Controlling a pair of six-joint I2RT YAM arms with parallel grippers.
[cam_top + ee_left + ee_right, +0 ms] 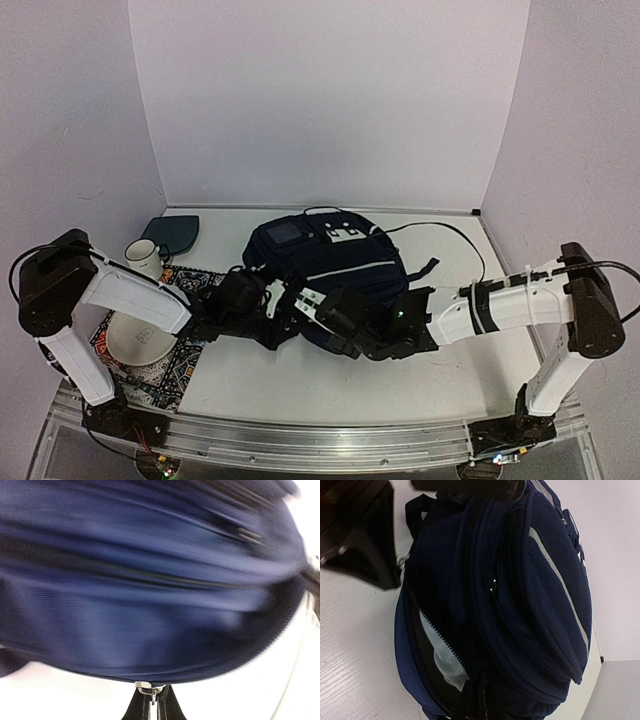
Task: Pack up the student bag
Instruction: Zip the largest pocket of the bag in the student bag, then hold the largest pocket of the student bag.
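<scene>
Now my left gripper (155,705) pinches the zipper pull (144,687) of the student bag (335,262) while my closed right gripper (348,322) apparently steadies its near edge for zipping.

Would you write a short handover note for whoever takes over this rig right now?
Left gripper: shut on the zipper pull of the student bag, which lies mid-table.
Right gripper: shut at the bag's near end; whether it holds fabric is unclear.
Done: main zip partly open, something pale inside.
To do: teal pouch lies outside, far left; zip not closed.
</scene>
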